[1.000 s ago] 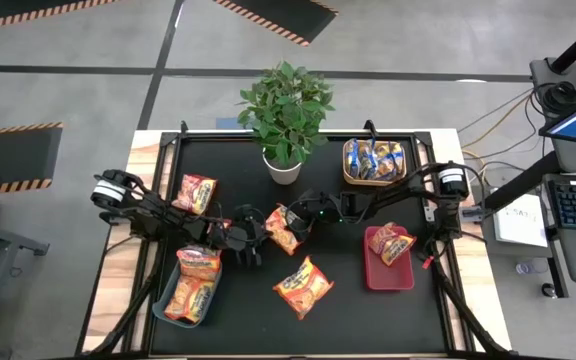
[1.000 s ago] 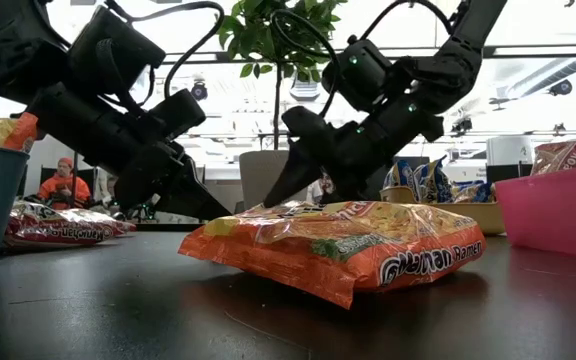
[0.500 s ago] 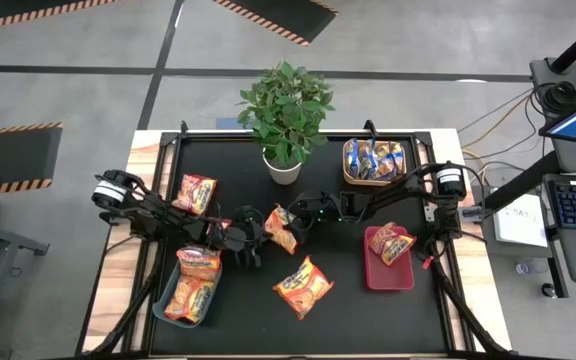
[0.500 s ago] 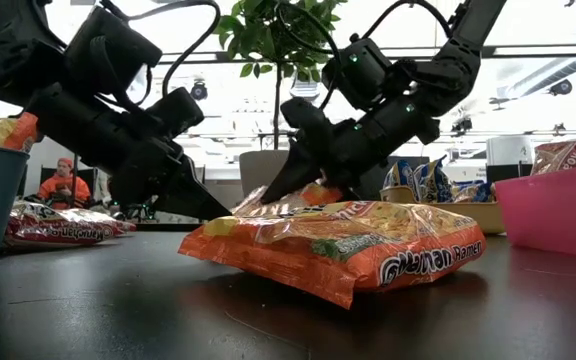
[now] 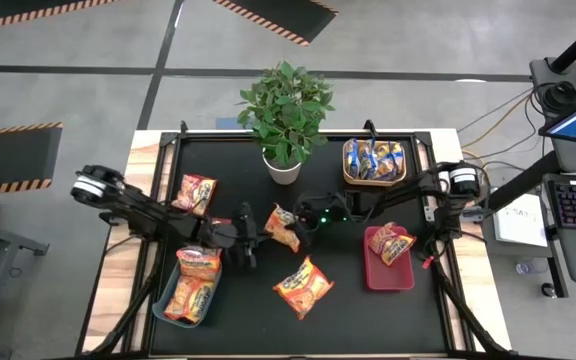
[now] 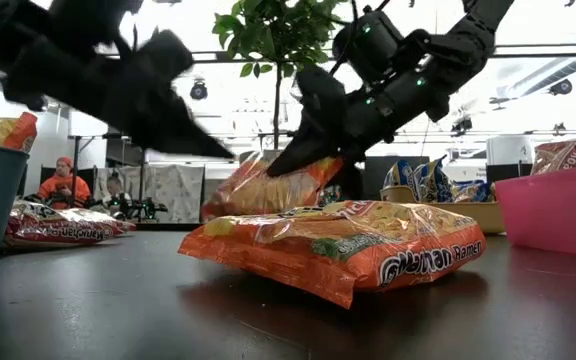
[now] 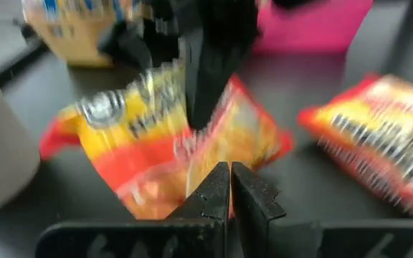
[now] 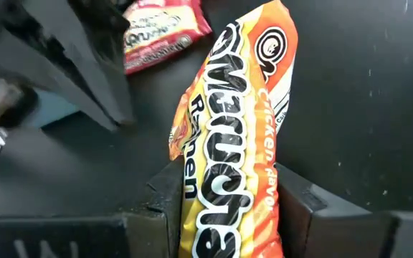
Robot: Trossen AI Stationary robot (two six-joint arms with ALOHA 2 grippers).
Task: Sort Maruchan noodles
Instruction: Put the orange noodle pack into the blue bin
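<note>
Right gripper (image 5: 295, 224) jaws clamped on orange packet (image 5: 281, 228) mid-worktop; light, crinkly, slippery, best pinched by an edge. Left gripper (image 5: 251, 247) closed, empty.

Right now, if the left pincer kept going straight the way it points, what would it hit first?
Most likely the orange noodle packet held by the right pincer; the shut left pincer points straight at it, though depth is unclear.

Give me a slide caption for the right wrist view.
Right gripper shut on an orange Maruchan packet, lifted above the black table.

Two black arms (image 5: 158, 215), looped cables
</note>
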